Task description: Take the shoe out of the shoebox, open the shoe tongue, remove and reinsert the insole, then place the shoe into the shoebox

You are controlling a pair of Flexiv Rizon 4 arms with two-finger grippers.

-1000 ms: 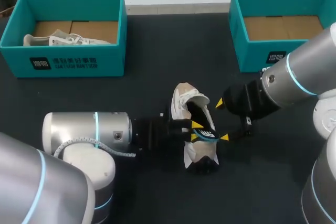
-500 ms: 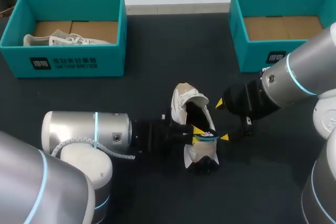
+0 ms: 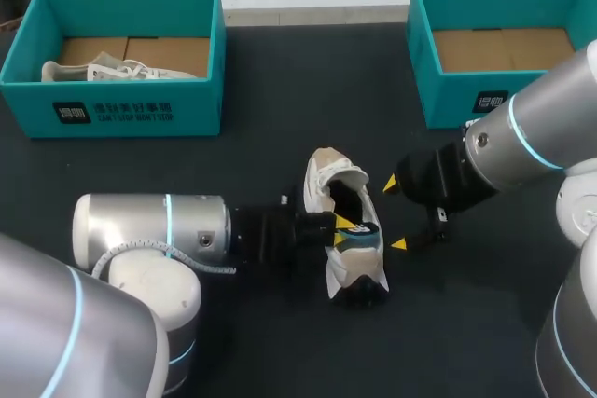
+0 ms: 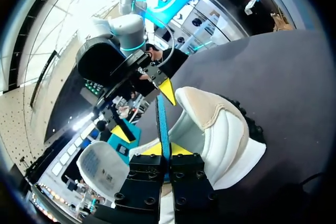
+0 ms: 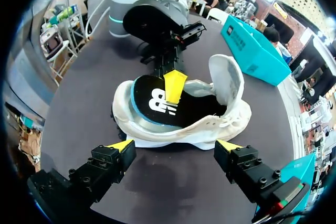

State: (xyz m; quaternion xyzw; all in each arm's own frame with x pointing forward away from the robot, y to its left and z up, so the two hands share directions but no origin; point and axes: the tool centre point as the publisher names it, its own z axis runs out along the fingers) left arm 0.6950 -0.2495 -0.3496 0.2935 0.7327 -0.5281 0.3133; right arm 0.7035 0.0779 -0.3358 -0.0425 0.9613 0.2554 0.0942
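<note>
A white and beige shoe (image 3: 328, 195) lies on the dark table in the middle of the head view, its opening facing up. Its black insole (image 3: 364, 236) with a teal edge is partly raised out of the heel end. My left gripper (image 3: 348, 227) comes in from the left and is shut on the insole's edge (image 4: 162, 120). In the right wrist view the insole (image 5: 155, 101) shows a white logo inside the shoe (image 5: 220, 113). My right gripper (image 3: 395, 214) stands open beside the shoe, its fingertips (image 5: 122, 145) just short of the sole.
A teal shoebox (image 3: 131, 109) at the back left holds another white shoe (image 3: 112, 70). A second teal shoebox (image 3: 448, 100) at the back right holds only a cardboard liner. Bare dark table lies between the boxes and in front of the shoe.
My left gripper's fingers closed onto the insole's edge and drew back slightly to the left. The right arm stayed put.
</note>
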